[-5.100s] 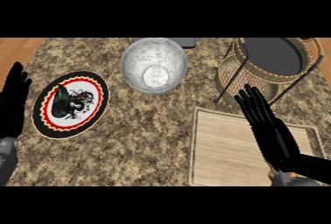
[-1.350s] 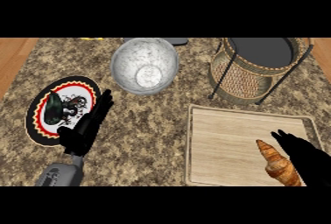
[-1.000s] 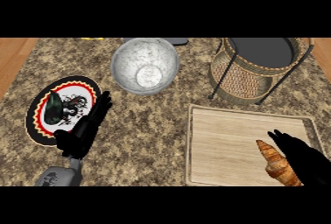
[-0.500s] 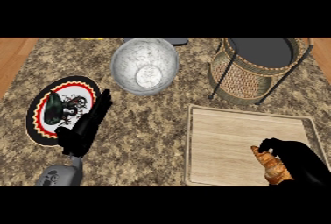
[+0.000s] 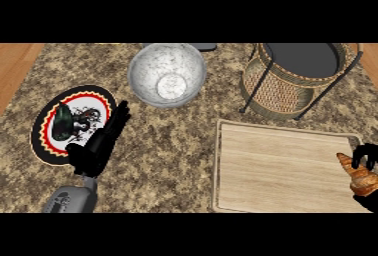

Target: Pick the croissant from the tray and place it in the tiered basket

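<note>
Two hands in view. Right hand has its fingers curled round the croissant at the right edge of the wooden tray. Left hand lies with fingers straight, together, over the rim of the patterned plate. Tiered basket stands on the table just behind the tray.

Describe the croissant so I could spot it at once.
Find the wooden tray at the counter's right, near the wicker tiered basket. At the tray's right edge is the croissant: a golden-brown, ridged pastry, the only thing the black right hand curls round.
</note>
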